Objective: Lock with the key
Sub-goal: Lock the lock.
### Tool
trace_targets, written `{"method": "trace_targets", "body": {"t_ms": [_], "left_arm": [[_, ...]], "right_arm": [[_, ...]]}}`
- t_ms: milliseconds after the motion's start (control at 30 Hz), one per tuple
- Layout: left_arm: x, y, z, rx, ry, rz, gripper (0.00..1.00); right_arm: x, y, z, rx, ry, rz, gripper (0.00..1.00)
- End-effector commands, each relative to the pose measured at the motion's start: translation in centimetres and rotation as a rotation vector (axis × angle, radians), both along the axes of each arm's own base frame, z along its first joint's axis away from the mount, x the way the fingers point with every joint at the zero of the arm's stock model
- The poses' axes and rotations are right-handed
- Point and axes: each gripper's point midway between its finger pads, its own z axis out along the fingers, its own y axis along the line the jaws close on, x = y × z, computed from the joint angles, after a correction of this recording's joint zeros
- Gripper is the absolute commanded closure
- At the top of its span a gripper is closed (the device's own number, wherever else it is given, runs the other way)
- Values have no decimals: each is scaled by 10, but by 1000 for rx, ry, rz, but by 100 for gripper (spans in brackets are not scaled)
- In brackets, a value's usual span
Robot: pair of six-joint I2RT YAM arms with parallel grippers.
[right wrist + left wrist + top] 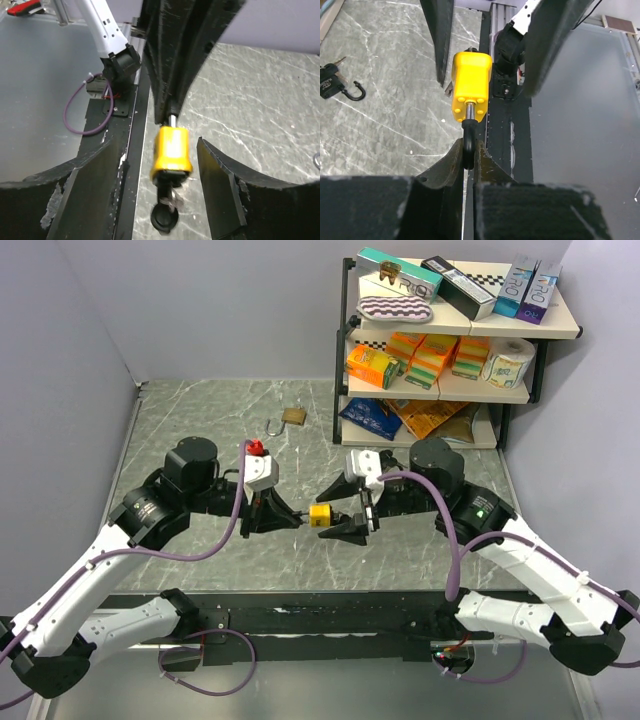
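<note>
The left gripper is clamped on the black shackle of the yellow padlock, holding it in the air between the arms. The right gripper is spread either side of the body, and the key sticks out of its base. If the right gripper closes on the body rather than the key head, it could twist the lock out of that thin pinch.
</note>
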Motion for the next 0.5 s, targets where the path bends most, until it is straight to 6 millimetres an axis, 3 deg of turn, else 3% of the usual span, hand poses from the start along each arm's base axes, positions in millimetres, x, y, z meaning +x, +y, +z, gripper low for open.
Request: {"method": "trace_targets", "body": {"t_ms": [0, 300, 467], "left_arm": [[-6, -3, 25, -78, -34, -40, 99], [-6, -7, 32, -107, -13, -42, 99], [-3, -8, 30, -102, 19, -16, 99]], "right_arm": [[-7, -10, 5, -23, 58, 23, 30], [3, -5, -8, -68, 80, 11, 31], [3, -2, -4, -52, 69, 25, 58]]}}
